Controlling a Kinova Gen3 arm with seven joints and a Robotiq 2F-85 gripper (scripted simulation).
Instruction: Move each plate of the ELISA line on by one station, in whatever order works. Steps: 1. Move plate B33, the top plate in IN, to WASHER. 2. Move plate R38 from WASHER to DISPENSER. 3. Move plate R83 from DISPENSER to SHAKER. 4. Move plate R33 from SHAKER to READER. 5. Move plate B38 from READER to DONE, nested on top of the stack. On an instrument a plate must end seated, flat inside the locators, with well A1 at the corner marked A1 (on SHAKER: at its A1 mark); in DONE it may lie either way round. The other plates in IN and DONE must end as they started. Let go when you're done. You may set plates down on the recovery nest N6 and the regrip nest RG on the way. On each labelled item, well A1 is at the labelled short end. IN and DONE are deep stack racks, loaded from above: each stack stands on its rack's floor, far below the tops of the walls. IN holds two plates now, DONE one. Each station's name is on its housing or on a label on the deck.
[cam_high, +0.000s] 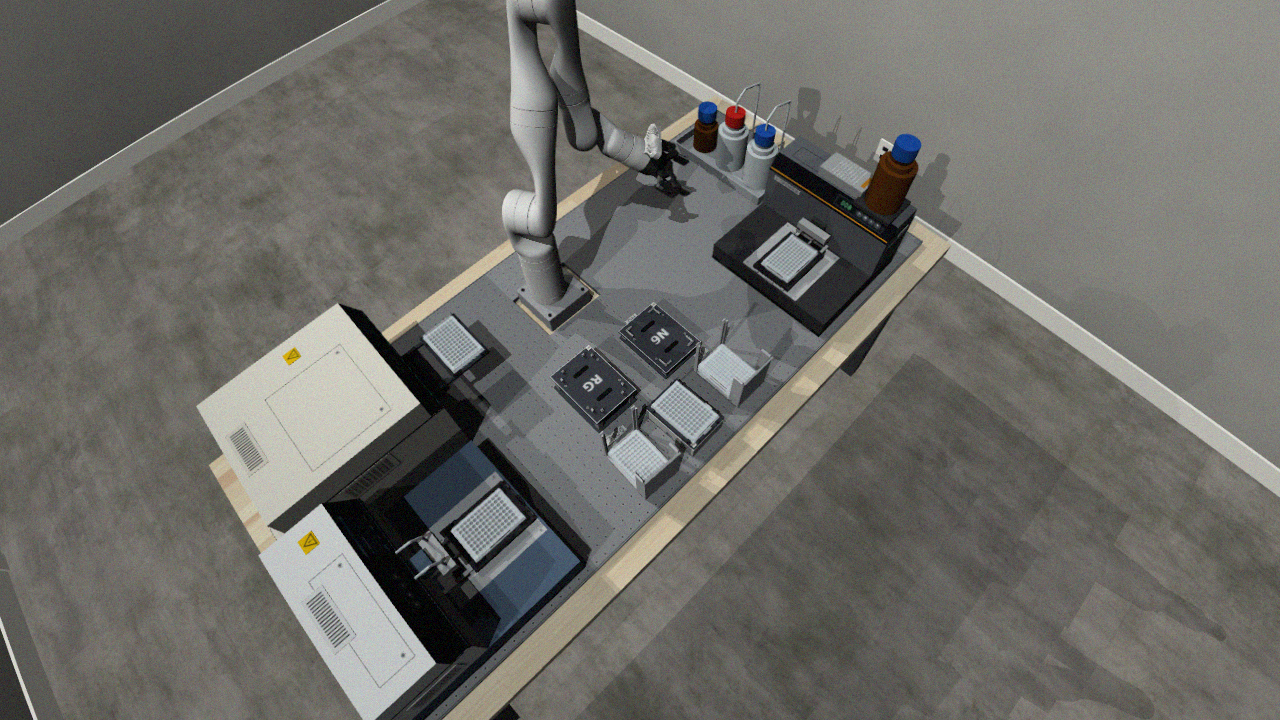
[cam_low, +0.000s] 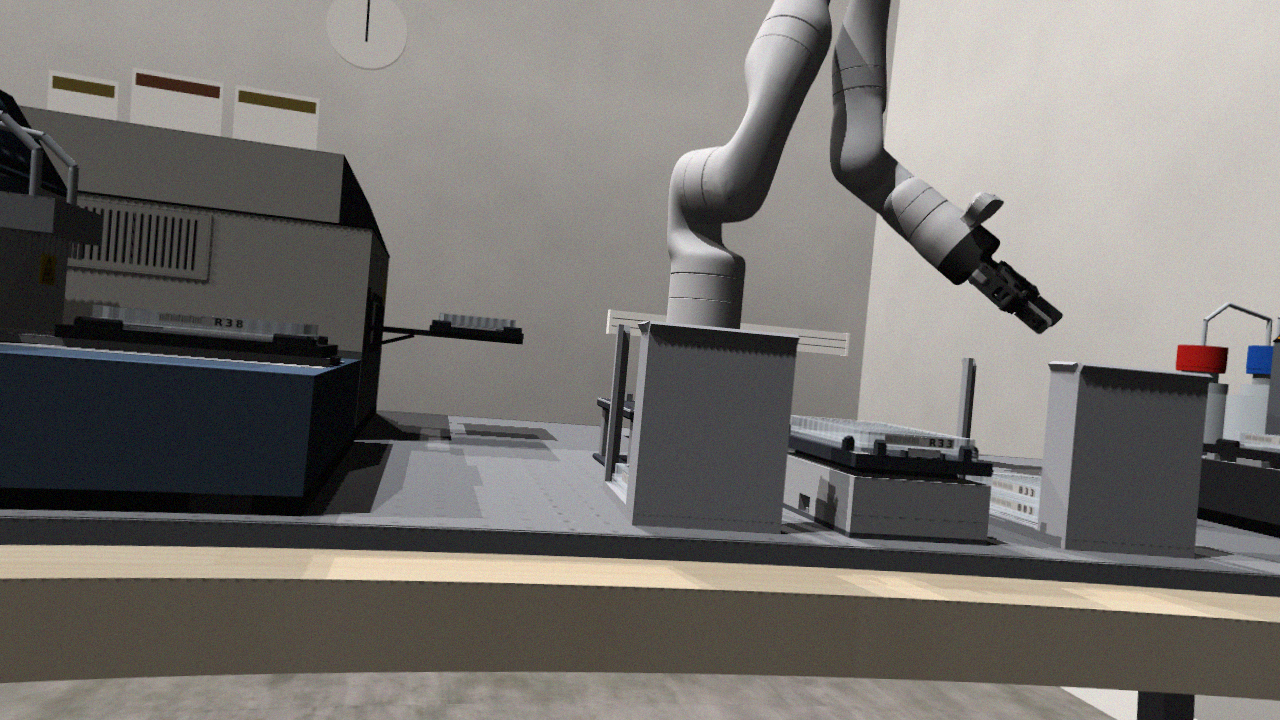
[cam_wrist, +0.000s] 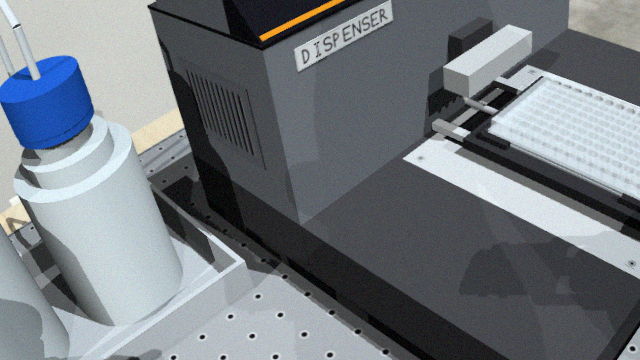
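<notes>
My gripper (cam_high: 669, 174) is open and empty. It hangs in the air over the deck's far end, on the arm's side of the reagent bottles and the DISPENSER (cam_high: 814, 241); it also shows in the exterior view (cam_low: 1029, 308). The wrist view shows no fingers, only the DISPENSER housing (cam_wrist: 342, 35) with a white plate (cam_wrist: 570, 130) seated in its nest, to my right. Plate R38 (cam_low: 229, 322) (cam_high: 486, 523) sits on the blue washer bed. Plate R33 (cam_low: 886, 438) (cam_high: 684, 411) sits on the low shaker block. Another plate (cam_high: 452, 342) lies on the tray sticking out of the beige instrument.
Two grey stack racks (cam_high: 637, 454) (cam_high: 729, 368) flank the shaker, each with a plate inside. Nests RG (cam_high: 594, 383) and N6 (cam_high: 660, 337) stand empty mid-deck. A blue-capped bottle (cam_wrist: 47, 100) in a tray stands close on my left. The arm base (cam_high: 546, 304) is near the deck's back edge.
</notes>
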